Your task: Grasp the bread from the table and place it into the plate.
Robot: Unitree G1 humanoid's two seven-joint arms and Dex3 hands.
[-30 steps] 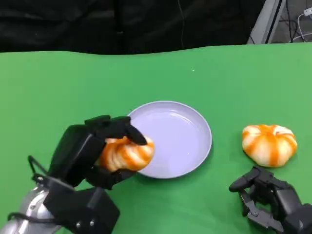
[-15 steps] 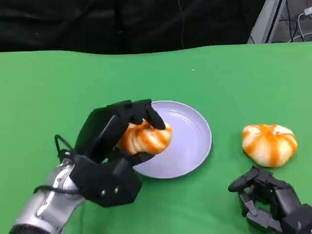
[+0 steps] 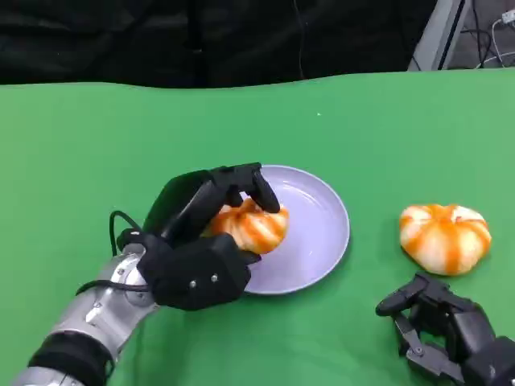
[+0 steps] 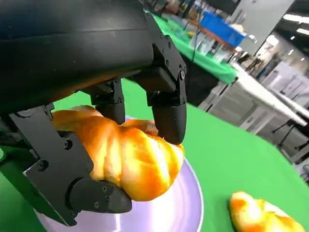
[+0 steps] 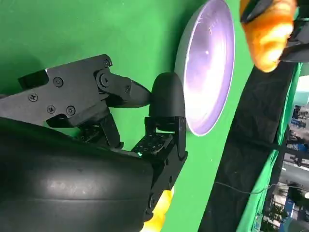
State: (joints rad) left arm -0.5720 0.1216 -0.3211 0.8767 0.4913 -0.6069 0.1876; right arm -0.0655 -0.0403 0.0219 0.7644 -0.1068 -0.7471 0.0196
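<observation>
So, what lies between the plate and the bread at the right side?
Nothing: the head view shows bare green table between the plate and the second bread.

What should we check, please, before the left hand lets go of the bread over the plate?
1. Left hand grips the bread: ok, fingers wrap it above and below.
2. Bread is over the plate: ok, it sits above the near-left part, inside the rim.
3. Bread resting on the plate: cannot tell; the left wrist view suggests it hangs just above.
4. Landing spot free: ok, bare plate shows beneath and beside the bread.
5. Right hand out of the way: ok, it holds nothing, near the table's front edge.
6. Second bread apart from the plate: ok, it lies on the table to its right.
</observation>
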